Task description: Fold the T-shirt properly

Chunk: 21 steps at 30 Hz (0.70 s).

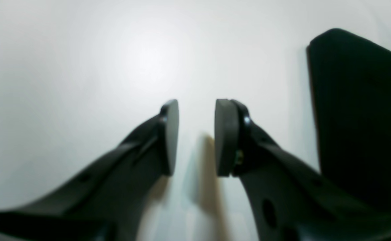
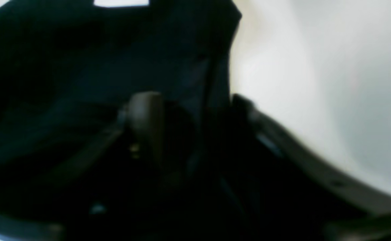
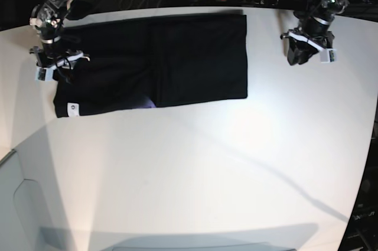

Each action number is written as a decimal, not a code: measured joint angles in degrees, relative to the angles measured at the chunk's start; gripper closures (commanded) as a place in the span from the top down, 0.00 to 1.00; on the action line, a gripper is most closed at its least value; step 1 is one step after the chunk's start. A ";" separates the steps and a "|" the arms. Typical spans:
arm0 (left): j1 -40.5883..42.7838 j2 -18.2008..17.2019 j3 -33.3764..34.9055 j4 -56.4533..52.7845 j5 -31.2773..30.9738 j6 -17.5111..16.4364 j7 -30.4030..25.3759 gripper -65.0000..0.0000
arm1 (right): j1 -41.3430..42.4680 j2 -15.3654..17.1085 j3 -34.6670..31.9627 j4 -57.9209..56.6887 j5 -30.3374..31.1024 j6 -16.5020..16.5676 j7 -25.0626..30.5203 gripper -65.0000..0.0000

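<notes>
On white table (image 3: 195, 174), folded black T-shirt (image 3: 177, 62), right claw (image 3: 54, 67) at its edge

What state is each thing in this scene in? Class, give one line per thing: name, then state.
T-shirt: lying flat on the table, partly folded into a wide band.
Left pincer: open, empty, over bare table beside the shirt.
Right pincer: at the shirt's edge with cloth between its fingers; grip unclear.
Table: white, bearing the shirt.
</notes>
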 measured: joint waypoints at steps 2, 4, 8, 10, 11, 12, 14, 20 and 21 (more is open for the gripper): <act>0.00 0.00 0.02 0.00 0.00 0.00 -0.02 0.27 | 0.00 -0.07 -0.26 0.00 0.28 0.02 -0.17 0.17; -0.02 0.02 0.00 0.00 0.00 0.02 -0.02 0.27 | 0.00 -0.39 -0.28 -0.04 0.85 0.09 -0.22 0.05; -0.15 0.00 0.66 -0.02 0.00 0.26 -0.04 0.27 | 0.07 -0.46 -0.28 0.02 0.83 0.13 -0.22 0.00; -0.15 -0.02 2.60 -0.02 0.02 0.52 -0.15 0.27 | 0.15 -0.46 -0.28 0.02 0.83 0.15 -0.24 0.00; -0.15 0.02 3.58 -0.02 0.00 0.46 -0.09 0.27 | 0.15 -0.48 -0.28 0.22 0.70 0.20 -0.31 0.00; -0.17 0.20 4.26 -0.02 0.00 0.44 0.15 0.27 | 0.15 -0.55 -0.28 0.96 0.22 0.24 -0.81 0.00; -0.20 0.28 5.20 0.00 0.02 0.48 -0.02 0.27 | 0.13 -0.96 -0.28 3.56 -1.46 0.31 -3.41 0.00; -2.45 0.35 7.96 -1.03 0.17 0.66 0.13 0.27 | -1.44 -2.82 0.09 11.67 -4.72 0.57 -8.07 0.00; -2.95 0.28 8.17 -1.29 0.11 0.66 -0.20 0.27 | -1.44 -2.80 0.09 12.98 -4.72 0.57 -8.09 0.00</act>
